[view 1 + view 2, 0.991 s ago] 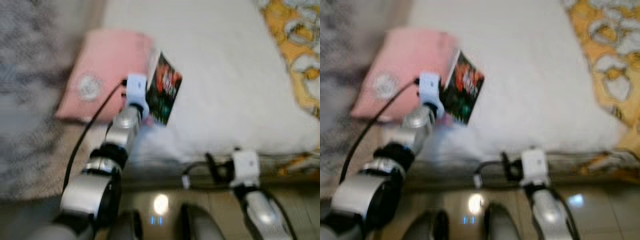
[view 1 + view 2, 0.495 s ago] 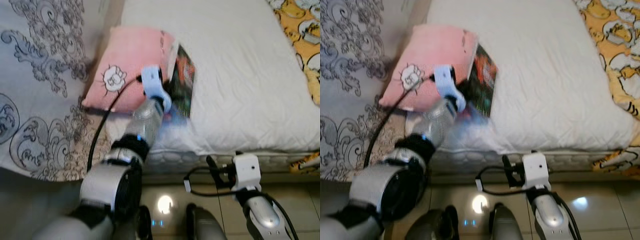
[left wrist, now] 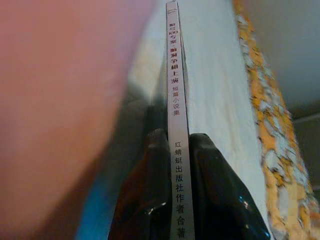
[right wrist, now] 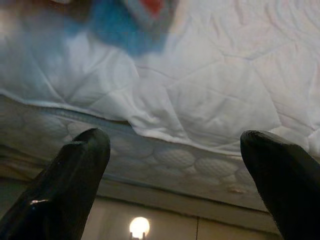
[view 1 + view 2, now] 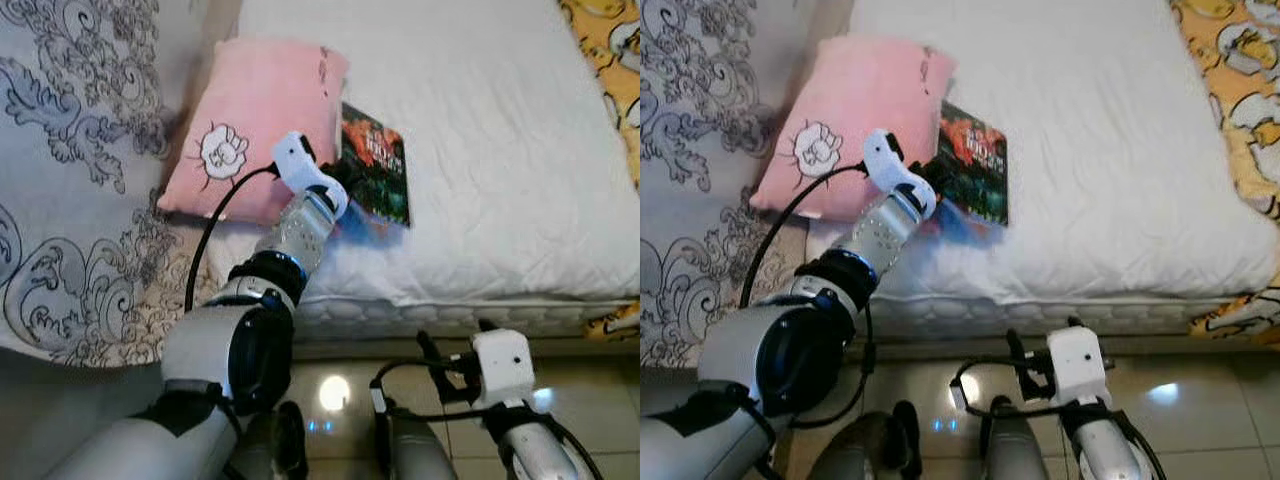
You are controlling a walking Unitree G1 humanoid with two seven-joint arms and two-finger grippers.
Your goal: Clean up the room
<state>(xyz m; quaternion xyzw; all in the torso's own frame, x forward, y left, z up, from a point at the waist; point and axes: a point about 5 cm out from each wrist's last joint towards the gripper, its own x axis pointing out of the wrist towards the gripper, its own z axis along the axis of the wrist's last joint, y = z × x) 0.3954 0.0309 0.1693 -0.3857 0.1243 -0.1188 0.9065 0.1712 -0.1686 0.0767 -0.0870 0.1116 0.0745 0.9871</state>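
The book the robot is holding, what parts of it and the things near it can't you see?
- Book: left gripper covers its near edge in the eye views; back cover faces down.
- Blue light on the sheet by the book: blurred in the right wrist view.
- Pink pillow: blurred in the left wrist view.

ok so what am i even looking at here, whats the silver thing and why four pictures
It is a humanoid robot with two silver arms. Two pictures come from cameras on its head, looking down; the other two come from a camera on each wrist. Before it stands a bed with a white cover and a pink pillow. The left gripper is shut on a book with a dark, colourful cover; its wrist view shows the spine pinched between two black fingers. The right gripper hangs open, low by the mattress edge, holding nothing.
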